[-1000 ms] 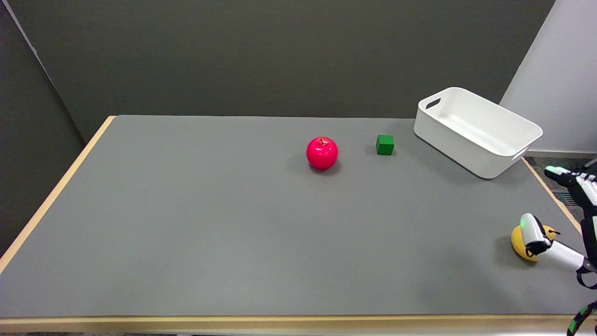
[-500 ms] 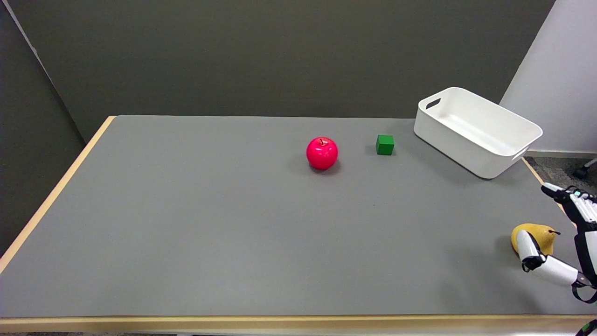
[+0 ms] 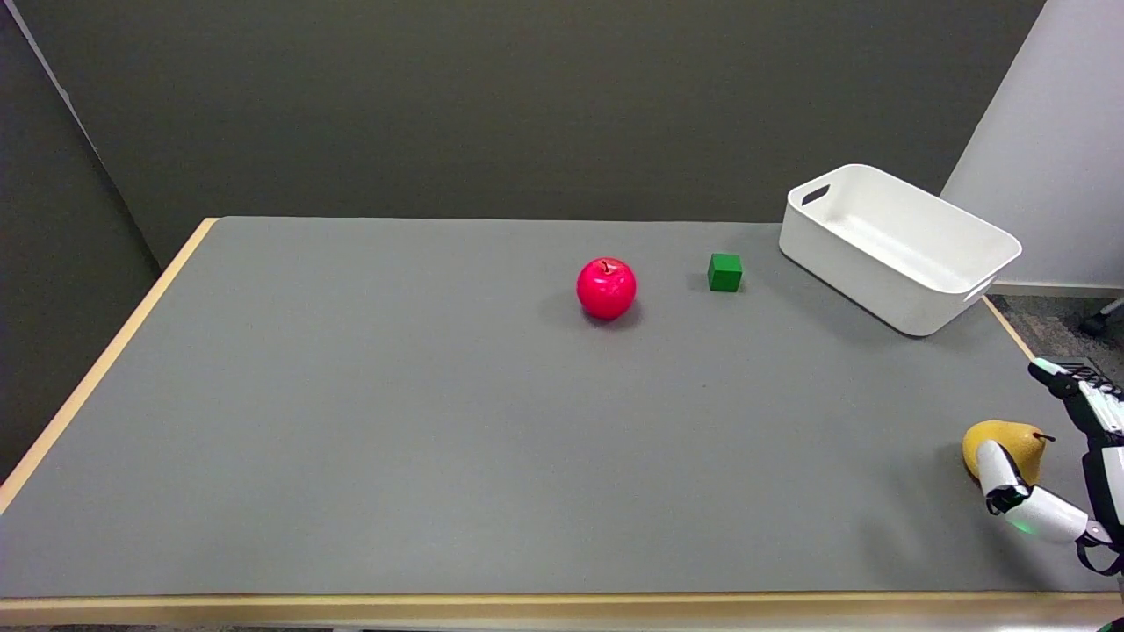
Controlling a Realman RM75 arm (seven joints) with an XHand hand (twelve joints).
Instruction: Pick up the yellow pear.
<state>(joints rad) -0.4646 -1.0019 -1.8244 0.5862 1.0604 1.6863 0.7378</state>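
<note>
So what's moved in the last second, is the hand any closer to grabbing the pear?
The right hand has come lower around the yellow pear: one of its fingers slid down the pear's near side, the others dropped on the far side. It brackets the pear without plainly gripping it; the pear lies on the table where it was. Red apple, green cube and white bin unchanged.

Right hand (image 3: 1067,456) at the frame's lower right edge, fingers apart, apparently holding nothing.

The grey table (image 3: 395,421) carries a red apple (image 3: 606,288), green cube (image 3: 724,272), white bin (image 3: 897,247) and yellow pear (image 3: 1010,443).
</note>
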